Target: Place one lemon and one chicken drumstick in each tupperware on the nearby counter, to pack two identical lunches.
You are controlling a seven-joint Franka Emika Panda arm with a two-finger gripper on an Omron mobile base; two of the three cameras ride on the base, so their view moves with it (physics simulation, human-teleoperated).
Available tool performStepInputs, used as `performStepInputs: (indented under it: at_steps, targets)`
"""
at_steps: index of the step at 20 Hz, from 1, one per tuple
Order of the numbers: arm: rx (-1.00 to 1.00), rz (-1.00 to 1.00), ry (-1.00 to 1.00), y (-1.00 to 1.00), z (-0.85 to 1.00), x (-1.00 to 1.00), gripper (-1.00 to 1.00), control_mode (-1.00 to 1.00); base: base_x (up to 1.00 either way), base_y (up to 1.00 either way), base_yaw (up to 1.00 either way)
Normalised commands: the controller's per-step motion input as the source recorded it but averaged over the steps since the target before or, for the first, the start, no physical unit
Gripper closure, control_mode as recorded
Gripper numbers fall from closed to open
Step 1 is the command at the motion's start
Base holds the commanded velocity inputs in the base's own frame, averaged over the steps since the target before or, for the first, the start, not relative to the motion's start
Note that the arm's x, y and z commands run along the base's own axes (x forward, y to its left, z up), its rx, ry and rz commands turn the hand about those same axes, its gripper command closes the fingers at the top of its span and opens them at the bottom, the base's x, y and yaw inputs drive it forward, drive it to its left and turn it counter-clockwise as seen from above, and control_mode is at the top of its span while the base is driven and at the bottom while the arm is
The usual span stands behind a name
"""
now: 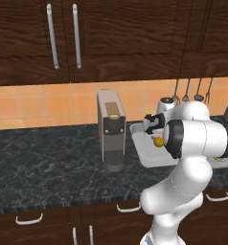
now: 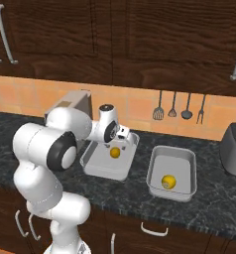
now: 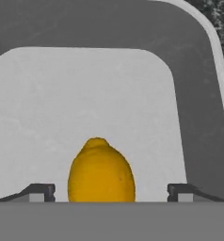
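The gripper [image 3: 111,190] hangs just above the floor of the left tupperware [image 2: 92,166], and its two dark fingertips [image 3: 38,192] stand wide apart, one on each side of a lemon [image 3: 101,172]. In the hand view there is a clear gap between each tip and the fruit, so the fingers do not press on it. The lemon has a small pointed end, and this end points toward the far wall of the container; its long axis runs across the gripper's line of sight, square to the line between the fingers.

In the right base view the same lemon [image 2: 115,153] appears in the left tupperware, under the hand. The second lemon [image 2: 168,181] lies in the right tupperware [image 2: 182,161], near its front wall. Both containers stand on the black counter [image 2: 214,208], side by side but apart. The coffee machine [image 1: 111,129] stands just beside the left tupperware.
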Motion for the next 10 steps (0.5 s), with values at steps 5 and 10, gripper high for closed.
performStepInputs:
  at_steps: [5,10]
  targets:
    - [0.01,0.0,-0.19,0.0,0.31,-0.75,-1.0,-1.0,0.0,0.0,0.0]
    - [0.01,-0.07,-0.33,-0.01,0.93,-1.0,-1.0,-1.0,0.0,0.0,0.0]
